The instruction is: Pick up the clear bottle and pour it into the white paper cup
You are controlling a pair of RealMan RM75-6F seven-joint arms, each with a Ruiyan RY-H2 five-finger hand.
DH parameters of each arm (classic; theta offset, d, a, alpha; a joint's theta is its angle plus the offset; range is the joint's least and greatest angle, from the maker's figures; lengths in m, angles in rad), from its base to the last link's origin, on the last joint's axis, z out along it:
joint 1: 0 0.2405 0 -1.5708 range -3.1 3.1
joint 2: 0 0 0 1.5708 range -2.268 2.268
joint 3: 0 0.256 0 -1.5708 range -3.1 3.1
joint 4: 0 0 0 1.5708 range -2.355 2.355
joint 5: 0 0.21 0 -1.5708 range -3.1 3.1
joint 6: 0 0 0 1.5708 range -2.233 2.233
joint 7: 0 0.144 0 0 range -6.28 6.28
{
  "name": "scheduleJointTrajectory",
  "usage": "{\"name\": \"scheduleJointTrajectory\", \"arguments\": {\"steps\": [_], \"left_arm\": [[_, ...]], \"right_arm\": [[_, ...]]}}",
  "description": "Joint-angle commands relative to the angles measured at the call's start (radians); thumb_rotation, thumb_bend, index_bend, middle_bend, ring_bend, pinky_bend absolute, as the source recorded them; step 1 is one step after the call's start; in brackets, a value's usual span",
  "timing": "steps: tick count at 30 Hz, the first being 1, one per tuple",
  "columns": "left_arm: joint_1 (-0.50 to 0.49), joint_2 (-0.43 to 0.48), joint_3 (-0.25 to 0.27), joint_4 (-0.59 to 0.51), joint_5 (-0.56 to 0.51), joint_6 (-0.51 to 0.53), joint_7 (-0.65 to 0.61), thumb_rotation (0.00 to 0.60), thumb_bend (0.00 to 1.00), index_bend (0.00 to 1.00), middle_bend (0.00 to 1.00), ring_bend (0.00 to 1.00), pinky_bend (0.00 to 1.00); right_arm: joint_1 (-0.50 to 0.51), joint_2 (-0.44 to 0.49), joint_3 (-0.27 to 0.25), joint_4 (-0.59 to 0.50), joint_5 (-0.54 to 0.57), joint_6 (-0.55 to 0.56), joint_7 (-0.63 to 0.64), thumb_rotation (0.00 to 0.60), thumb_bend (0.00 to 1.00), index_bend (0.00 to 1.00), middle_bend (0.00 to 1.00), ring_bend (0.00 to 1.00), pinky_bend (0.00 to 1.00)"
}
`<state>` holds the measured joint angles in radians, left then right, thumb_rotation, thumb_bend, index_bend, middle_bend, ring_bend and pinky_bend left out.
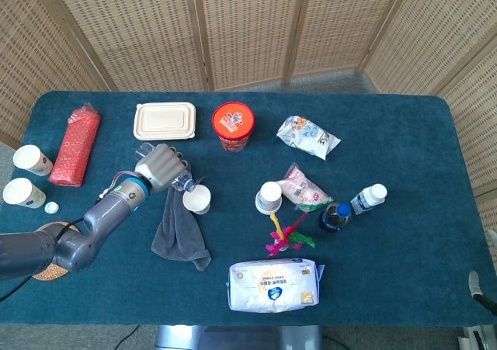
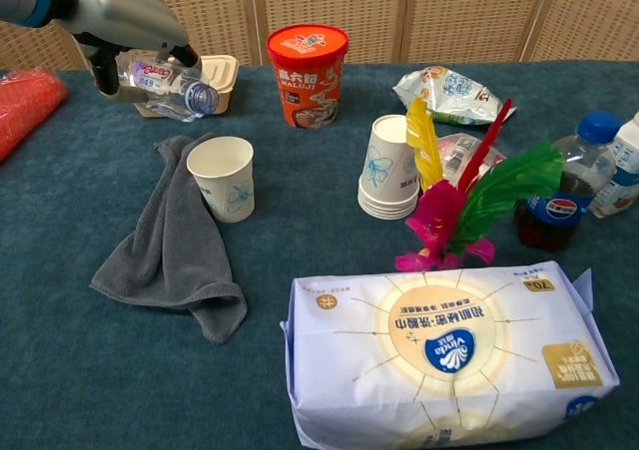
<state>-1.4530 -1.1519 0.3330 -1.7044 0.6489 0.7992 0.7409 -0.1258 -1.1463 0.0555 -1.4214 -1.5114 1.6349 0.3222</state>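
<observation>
The left hand [image 2: 120, 16] clasped the small clear plastic bottle [image 2: 165, 77], holding it nearly level, its open mouth pointing toward the robot's right, above and just left of the single white paper cup [image 2: 224, 176]. That cup stood below the hand, against the crumpled grey cloth [image 2: 170, 250]. Only the head view showed the left arm [image 1: 74, 233], two more paper cups [image 1: 31, 159] far to the hand's left, and a woven coaster [image 1: 48, 266]; a fingertip of the right hand appeared at that view's right edge. Only the chest view made the bottle's pink label [image 2: 150, 71] visible, though unreadable, and "Pepsi" roundel on the dark cola bottle [image 2: 559, 201]. One stack of paper cups [image 2: 387, 171] stood well right of the hand.
</observation>
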Motion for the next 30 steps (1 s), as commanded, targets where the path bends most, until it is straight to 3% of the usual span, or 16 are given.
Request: {"name": "scheduleJointTrajectory", "arguments": {"steps": [1, 10, 16, 21, 30], "left_arm": [[0.060, 0.016, -0.041, -0.029, 0.007, 0.050, -0.067, 0.590, 0.61, 0.42, 0.34, 0.39, 0.58], [0.262, 0.044, -0.142, -0.065, 0.118, 0.196, -0.295, 0.580, 0.61, 0.43, 0.35, 0.41, 0.60], [0.412, 0.059, -0.229, -0.094, 0.207, 0.286, -0.525, 0.578, 0.61, 0.42, 0.34, 0.41, 0.60], [0.524, 0.087, -0.287, -0.118, 0.267, 0.282, -0.760, 0.575, 0.61, 0.40, 0.34, 0.40, 0.60], [0.666, 0.084, -0.322, -0.093, 0.362, 0.241, -0.989, 0.575, 0.61, 0.40, 0.33, 0.39, 0.60]], "right_arm": [[0.002, 0.004, 0.001, -0.008, -0.003, 0.001, -0.007, 0.600, 0.51, 0.00, 0.00, 0.00, 0.12], [0.016, 0.017, 0.001, -0.041, -0.014, -0.007, -0.040, 0.600, 0.51, 0.00, 0.00, 0.00, 0.12], [0.023, 0.025, 0.001, -0.064, -0.016, -0.015, -0.060, 0.600, 0.51, 0.00, 0.00, 0.00, 0.12], [0.026, 0.031, -0.001, -0.078, -0.015, -0.020, -0.072, 0.600, 0.51, 0.00, 0.00, 0.00, 0.12], [0.037, 0.039, -0.004, -0.111, -0.020, -0.031, -0.099, 0.600, 0.51, 0.00, 0.00, 0.00, 0.12]]}}
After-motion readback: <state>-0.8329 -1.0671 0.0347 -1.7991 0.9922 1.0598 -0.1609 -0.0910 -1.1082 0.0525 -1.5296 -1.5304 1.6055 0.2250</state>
